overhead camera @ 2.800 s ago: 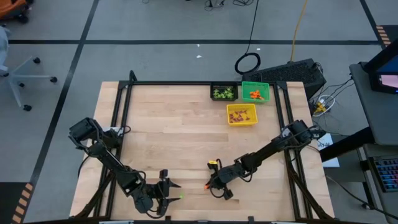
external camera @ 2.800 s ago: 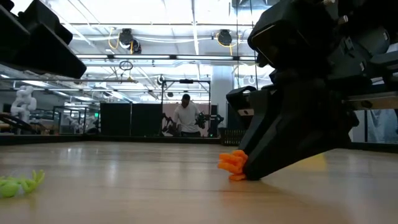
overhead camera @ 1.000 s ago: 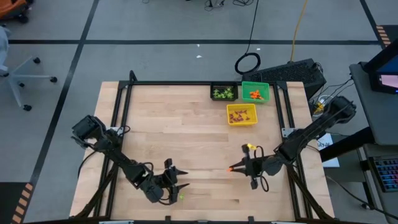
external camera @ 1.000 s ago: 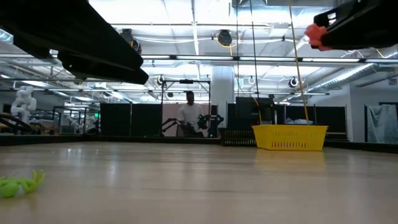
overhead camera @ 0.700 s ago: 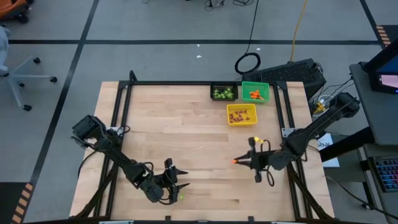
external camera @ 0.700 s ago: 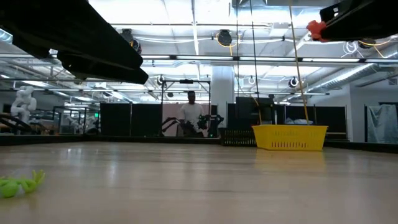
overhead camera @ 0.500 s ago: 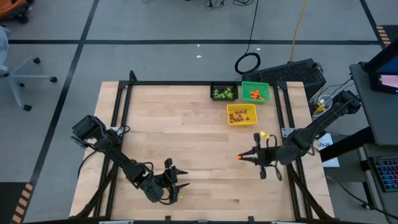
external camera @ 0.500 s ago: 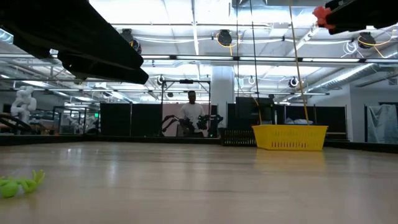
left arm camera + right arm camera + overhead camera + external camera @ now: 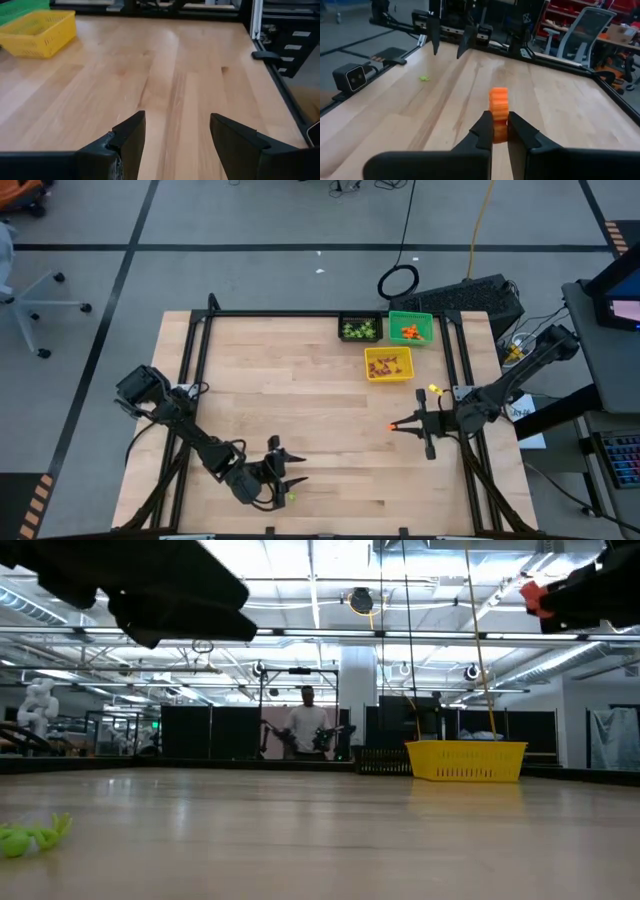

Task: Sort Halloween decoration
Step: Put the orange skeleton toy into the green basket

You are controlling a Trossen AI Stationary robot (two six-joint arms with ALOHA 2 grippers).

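Behind your wooden table (image 9: pixel 300 400) a person (image 9: pixel 306 730) stands in the lab; no writing is readable anywhere. Your right gripper (image 9: pixel 500 131), raised over the table's right side, is clamped on an orange trinket (image 9: pixel 498 110). Your left gripper (image 9: pixel 177 132) hangs with fingers apart, empty, near the front edge, just beside a light-green trinket (image 9: pixel 291 497) lying on the wood.

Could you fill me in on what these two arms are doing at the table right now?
They are sorting tiny trinkets into bins. The right gripper is shut on an orange trinket, lifted off the table on its right side, short of the yellow bin, green bin and black bin. The left gripper hangs open near the front edge, beside a light-green trinket.
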